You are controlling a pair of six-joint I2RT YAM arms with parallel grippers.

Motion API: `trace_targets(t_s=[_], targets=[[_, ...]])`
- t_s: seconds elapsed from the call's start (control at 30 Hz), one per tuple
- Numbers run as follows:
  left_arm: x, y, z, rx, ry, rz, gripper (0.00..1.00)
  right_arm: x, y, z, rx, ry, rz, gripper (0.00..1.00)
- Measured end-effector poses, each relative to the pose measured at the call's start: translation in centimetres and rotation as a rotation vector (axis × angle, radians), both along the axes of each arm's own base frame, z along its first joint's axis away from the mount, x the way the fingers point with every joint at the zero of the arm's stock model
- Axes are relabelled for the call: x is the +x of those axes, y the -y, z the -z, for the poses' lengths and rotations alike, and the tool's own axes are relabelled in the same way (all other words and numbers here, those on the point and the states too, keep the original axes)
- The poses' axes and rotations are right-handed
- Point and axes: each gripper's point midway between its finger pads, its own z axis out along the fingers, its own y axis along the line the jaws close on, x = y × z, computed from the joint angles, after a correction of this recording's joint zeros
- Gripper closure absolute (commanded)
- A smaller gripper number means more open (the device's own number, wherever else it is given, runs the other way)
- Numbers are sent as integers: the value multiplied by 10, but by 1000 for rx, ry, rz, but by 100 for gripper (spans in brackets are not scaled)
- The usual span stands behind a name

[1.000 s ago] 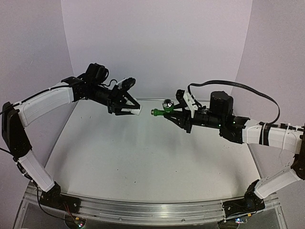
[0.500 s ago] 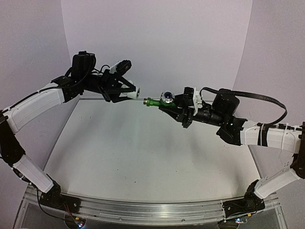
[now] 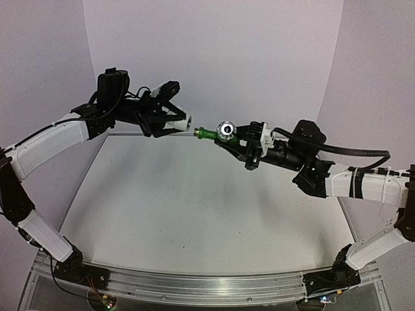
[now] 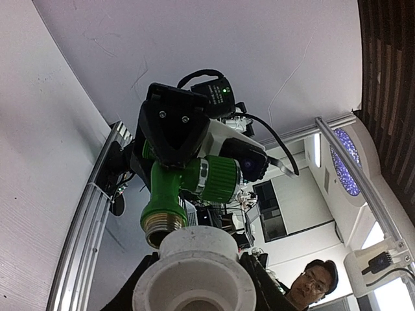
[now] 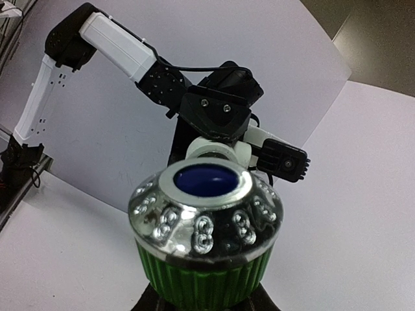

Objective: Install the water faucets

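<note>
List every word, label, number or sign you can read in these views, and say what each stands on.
No word, brand or label can be read in any view.
Chrome knob cap of the green faucet: repeated embossed shapes like "8"; cannot tell whether they are numerals or just a pattern.
White pipe fitting: no marking shows.

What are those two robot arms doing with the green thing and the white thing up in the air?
They are putting a water tap together. The left gripper is holding a white pipe fitting, and the right gripper is holding a green tap. Both parts are held up above the table, facing each other. The tap's threaded end points at the open mouth of the fitting. They are close together and nearly lined up, but not joined yet.
</note>
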Motion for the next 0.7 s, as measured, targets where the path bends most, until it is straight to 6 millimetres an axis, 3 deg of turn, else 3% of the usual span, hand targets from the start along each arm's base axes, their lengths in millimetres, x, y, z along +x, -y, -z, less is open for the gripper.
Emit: trace_targets(t_s=[0.33, 0.7], targets=[[11, -4, 5, 27, -76, -34, 100, 6, -7, -13, -18, 193, 70, 100], [15, -5, 7, 39, -108, -42, 100, 13, -18, -18, -27, 254, 79, 100]])
